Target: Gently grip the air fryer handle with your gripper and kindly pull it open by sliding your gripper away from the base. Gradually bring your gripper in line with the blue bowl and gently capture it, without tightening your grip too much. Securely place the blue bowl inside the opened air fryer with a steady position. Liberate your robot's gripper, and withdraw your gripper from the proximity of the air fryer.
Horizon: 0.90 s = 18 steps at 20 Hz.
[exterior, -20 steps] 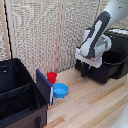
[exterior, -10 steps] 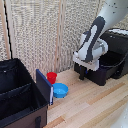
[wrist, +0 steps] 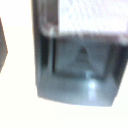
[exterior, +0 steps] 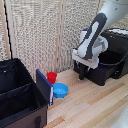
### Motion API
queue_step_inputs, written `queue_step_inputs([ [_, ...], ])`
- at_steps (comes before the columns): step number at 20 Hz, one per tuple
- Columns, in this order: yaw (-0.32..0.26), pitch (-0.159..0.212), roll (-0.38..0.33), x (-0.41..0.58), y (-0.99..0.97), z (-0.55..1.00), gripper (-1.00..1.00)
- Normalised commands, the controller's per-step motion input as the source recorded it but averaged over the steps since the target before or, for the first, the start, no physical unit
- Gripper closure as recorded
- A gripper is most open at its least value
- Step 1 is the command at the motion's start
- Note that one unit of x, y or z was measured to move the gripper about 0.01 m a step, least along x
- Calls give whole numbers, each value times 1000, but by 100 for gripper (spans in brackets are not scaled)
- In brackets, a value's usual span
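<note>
The black boxy plastic air fryer (exterior: 107,67) sits at the right of the exterior view, drawer pulled out, its dark cavity (wrist: 82,65) showing nothing inside in the blurry wrist view. The white blocky gripper (exterior: 83,75) hangs at the drawer's front; whether its dark fingers are spread, I cannot tell. Lower centre, the small round bright-blue bowl (exterior: 60,90) rests on the wooden floor (exterior: 95,107), just beside a small red cup (exterior: 51,77) and touching the blue book beside the big black fabric crate.

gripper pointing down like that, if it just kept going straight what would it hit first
Probably the air fryer's pulled-out drawer front or handle, just below the gripper; otherwise the wooden floor. Depth is unclear in the exterior view.
</note>
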Motion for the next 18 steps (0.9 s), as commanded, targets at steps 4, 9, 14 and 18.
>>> queue_step_inputs([
  [4,-26,23,17,-83,293,877,-100],
  [9,0,85,95,-72,367,693,-100],
  [14,0,127,178,-91,432,492,-100],
  [18,20,151,230,-14,435,228,-100],
])
